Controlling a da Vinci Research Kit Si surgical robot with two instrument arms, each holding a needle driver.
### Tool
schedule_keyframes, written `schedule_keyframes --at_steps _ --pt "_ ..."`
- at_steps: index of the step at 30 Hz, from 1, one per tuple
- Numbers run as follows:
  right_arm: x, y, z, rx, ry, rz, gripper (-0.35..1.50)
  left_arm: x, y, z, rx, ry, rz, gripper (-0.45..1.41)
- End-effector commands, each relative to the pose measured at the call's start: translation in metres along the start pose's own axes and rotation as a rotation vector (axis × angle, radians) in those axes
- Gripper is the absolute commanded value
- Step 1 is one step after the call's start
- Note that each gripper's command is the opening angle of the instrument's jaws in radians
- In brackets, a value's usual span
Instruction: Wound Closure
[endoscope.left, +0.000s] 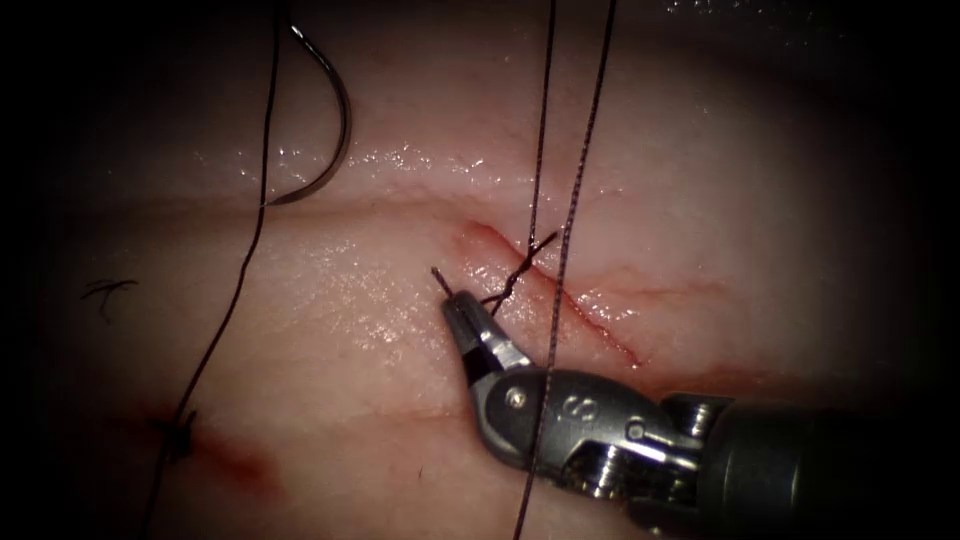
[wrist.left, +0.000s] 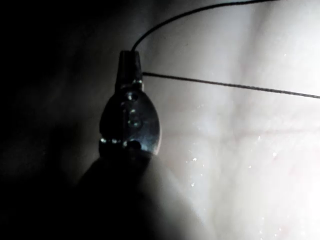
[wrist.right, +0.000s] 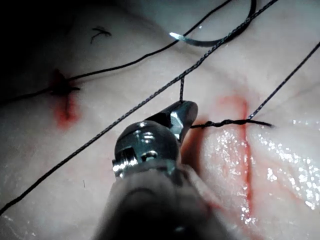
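Right tool (endoscope.left: 455, 308) comes in from the tissue's (endoscope.left: 330, 330) near right edge, jaws closed tight on a short end of thread (endoscope.left: 497, 294) just left of the cut (endoscope.left: 560, 295). Same thread twists from the jaws across the cut, then climbs in one long line toward the far edge. Left tool (wrist.left: 129, 62) sits above pale tissue, jaws closed on thread (wrist.left: 225, 84), with one line running off sideways and one curving away. Needle (endoscope.left: 335, 130) lies free on the tissue near the far left edge, held by nothing, not stuck in, with thread trailing from its end down the left side. Dark knot (endoscope.left: 178, 432) with red fluid (endoscope.left: 240, 458) sits near the left corner.
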Motion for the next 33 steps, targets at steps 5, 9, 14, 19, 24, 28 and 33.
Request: schedule_keyframes --at_steps 5,9,14,19,24,28,33 --pt "-0.0006 -0.0003 0.0014 0.001 0.003 -0.003 -0.35 -0.0004 -0.0015 0.0010 0.021 0.013 0.006 -0.45" --pt "-0.0017 -0.0009 0.0020 0.030 -0.032 -0.015 -0.35 -0.0009 -0.0030 0.0017 0.044 0.010 0.014 -0.45" --pt "-0.0019 -0.0016 0.0023 0.041 -0.033 -0.025 -0.35 -0.0015 -0.0042 0.0026 0.065 -0.003 0.014 -0.45" --pt "-0.0020 -0.0028 0.0019 0.060 -0.040 -0.001 -0.35 -0.0020 -0.0047 0.0039 0.085 -0.006 0.018 -0.45" --pt "-0.0019 -0.0038 0.0017 0.064 -0.042 0.007 -0.35 -0.0023 -0.0057 0.0053 0.080 -0.014 0.021 -0.45" --pt "-0.0024 -0.0043 0.0016 0.070 -0.054 0.006 -0.35 -0.0024 -0.0060 0.0055 0.079 -0.018 0.022 -0.45" --pt "-0.0025 -0.0045 0.0015 0.070 -0.056 0.023 -0.35 -0.0026 -0.0062 0.0054 0.072 -0.019 0.025 -0.45"
